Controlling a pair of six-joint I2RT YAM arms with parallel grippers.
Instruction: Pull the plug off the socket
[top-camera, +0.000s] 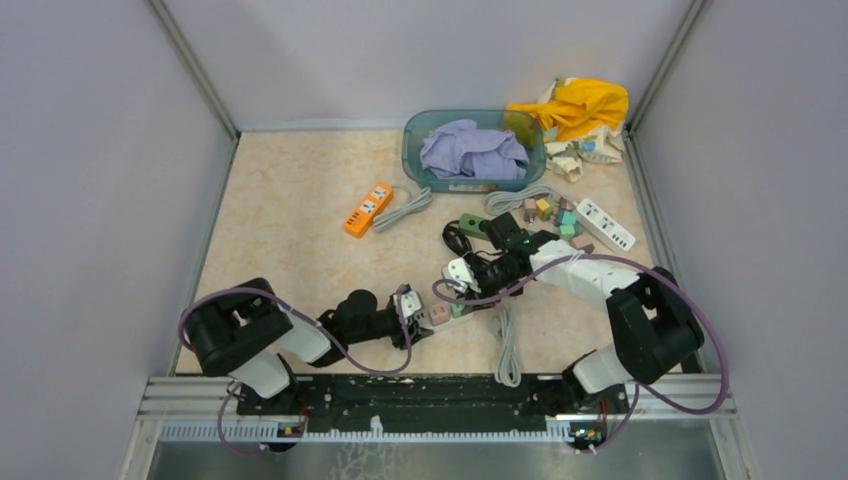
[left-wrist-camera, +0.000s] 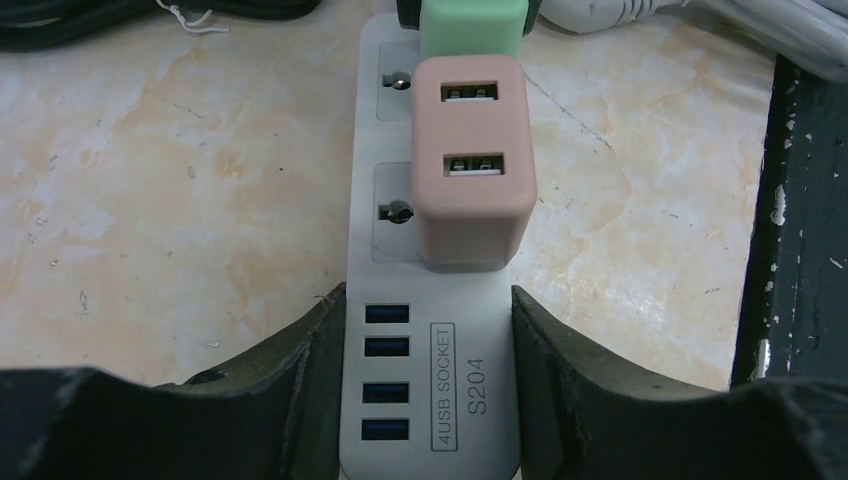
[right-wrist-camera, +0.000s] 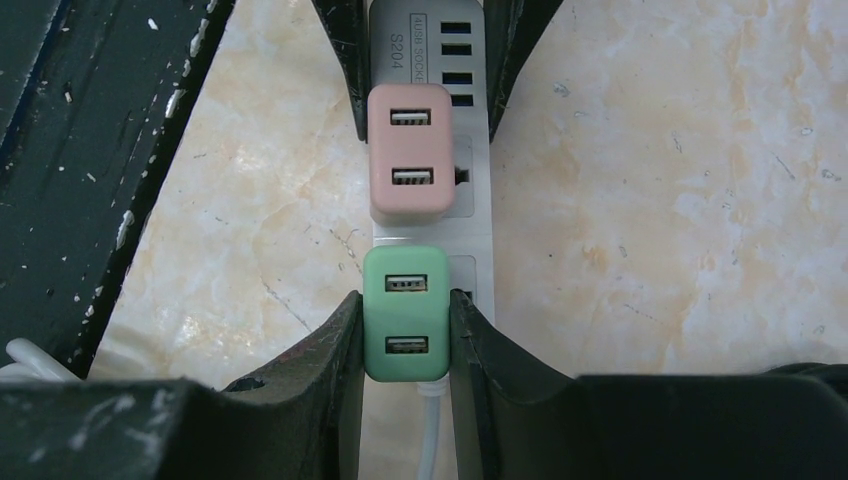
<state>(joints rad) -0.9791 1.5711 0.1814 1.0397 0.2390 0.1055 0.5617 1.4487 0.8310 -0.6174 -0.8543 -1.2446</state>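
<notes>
Green plug sits pinched between the right gripper's fingers, seated in the white power strip, with the pink plug just ahead of it. Left gripper is clamped on the strip's USB end. I'd pull straight out, no sideways wiggle, while the left pins the strip down. Label reads "4USB SOCKET S204".

A beige, marble-patterned tabletop is closed in on three sides by plain grey-lilac walls. Slim metal posts run up the two back corners. A black rail on a silver metal frame lines the near edge. The light is soft and even.
</notes>
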